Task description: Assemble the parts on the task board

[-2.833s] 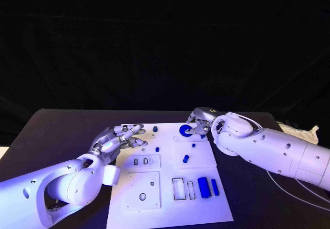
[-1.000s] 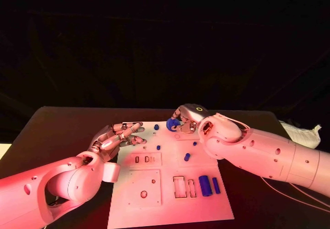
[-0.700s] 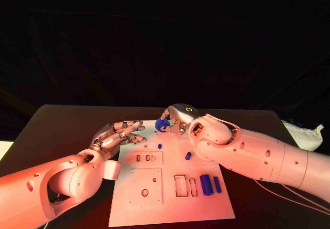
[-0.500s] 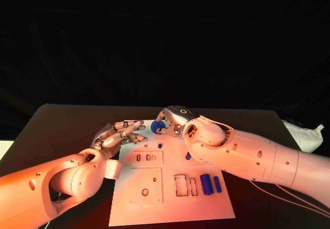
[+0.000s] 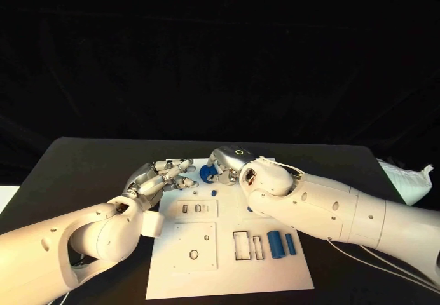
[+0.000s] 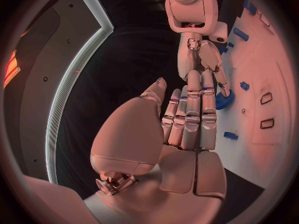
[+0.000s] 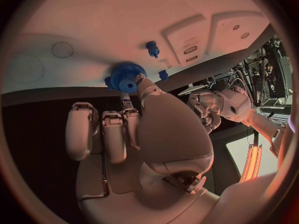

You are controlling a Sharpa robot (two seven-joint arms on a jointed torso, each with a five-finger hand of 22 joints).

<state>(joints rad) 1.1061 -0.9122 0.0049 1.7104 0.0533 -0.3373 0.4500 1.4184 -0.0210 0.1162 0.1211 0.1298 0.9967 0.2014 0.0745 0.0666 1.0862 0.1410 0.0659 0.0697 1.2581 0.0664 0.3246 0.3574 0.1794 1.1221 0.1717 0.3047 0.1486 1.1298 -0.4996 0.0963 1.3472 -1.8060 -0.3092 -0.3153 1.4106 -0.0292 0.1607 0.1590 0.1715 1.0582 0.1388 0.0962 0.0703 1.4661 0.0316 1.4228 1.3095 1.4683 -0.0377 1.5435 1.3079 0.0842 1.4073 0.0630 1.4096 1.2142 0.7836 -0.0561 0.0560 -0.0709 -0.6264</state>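
The right hand (image 5: 227,166) is seen grasping a blue toothed gear (image 5: 208,171), pinched between thumb and fingertips and carried just above the far part of the white task board (image 5: 275,279), which lies on the black worktop (image 5: 82,171). In the right wrist view the gear (image 7: 126,77) is held tilted, close to a small blue peg (image 7: 152,48) standing in the board. The left hand (image 5: 161,181) hovers at the board's left far corner, released, its fingers apart and nothing between them.

Risks, as judged: the gear is gripped only at its rim and may slip or twist out if it is pressed down while tilted; should the bore miss its post, the gear may jam or ride up on the teeth. The seat intended for it cannot be told.

Surroundings: a small blue stud (image 5: 213,191) stands near the gear, and may be knocked by the descending fingers. Two upright blue bars (image 5: 274,243) rest beside empty rectangular slots (image 5: 238,245) nearer the robot, well apart from the work. The left hand's fingertips lie just beside the gear, so the approach from that side is crowded. A pale bag (image 5: 406,181) lies at the worktop's right edge.
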